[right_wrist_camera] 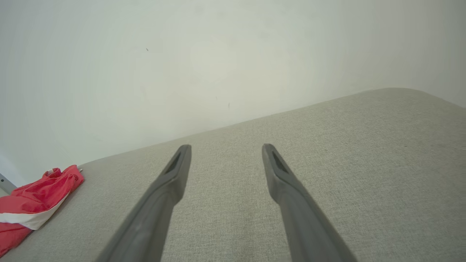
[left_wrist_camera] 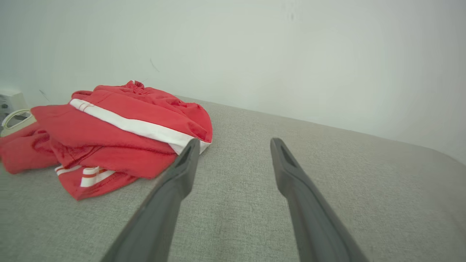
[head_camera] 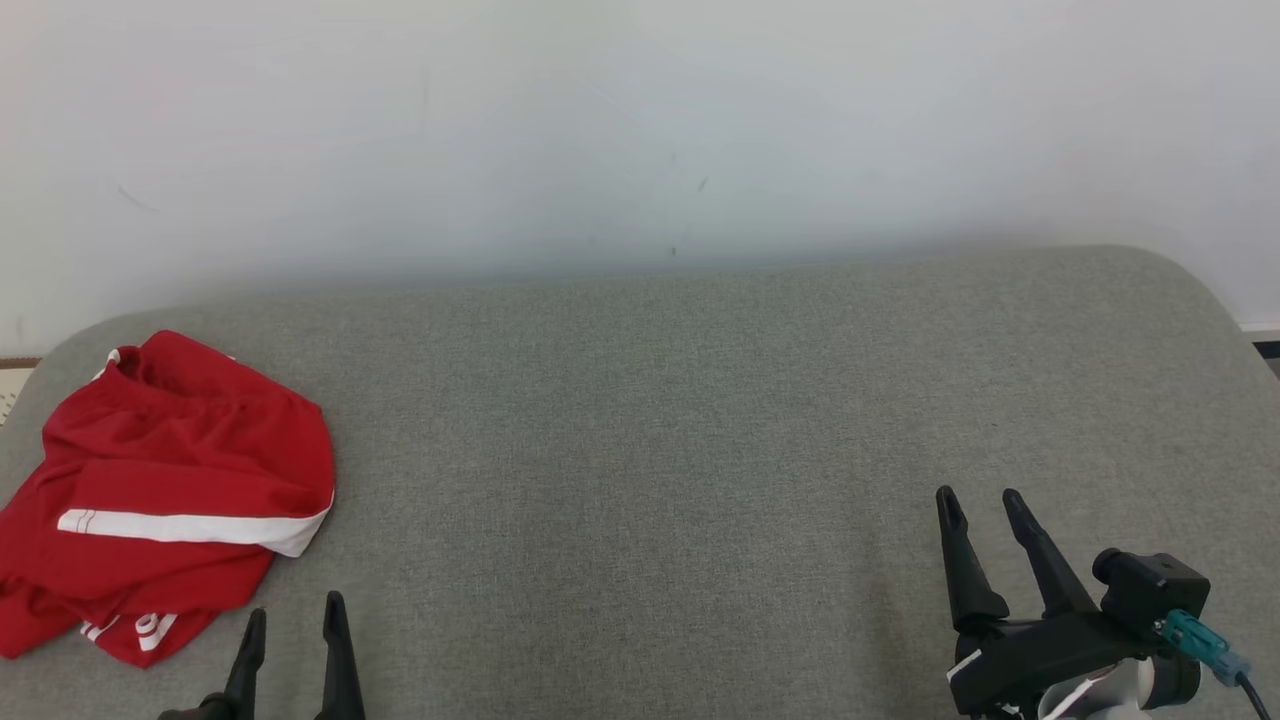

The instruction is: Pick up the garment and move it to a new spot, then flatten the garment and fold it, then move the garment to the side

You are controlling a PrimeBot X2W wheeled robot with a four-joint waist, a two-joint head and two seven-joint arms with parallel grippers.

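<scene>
Crumpled red garment [head_camera: 170, 490] lies just left of and beyond the left claw [head_camera: 294, 605], the nearer one; right claw [head_camera: 977, 494] well apart. Both claws spread, empty.

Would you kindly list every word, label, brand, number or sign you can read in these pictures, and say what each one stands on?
There is no text that can be read.
The red garment carries only white stripes, no letters or numbers.
The wall bears only small dark specks, not writing.
The pale object behind the garment in the left wrist view is too blurred to show any label.
</scene>
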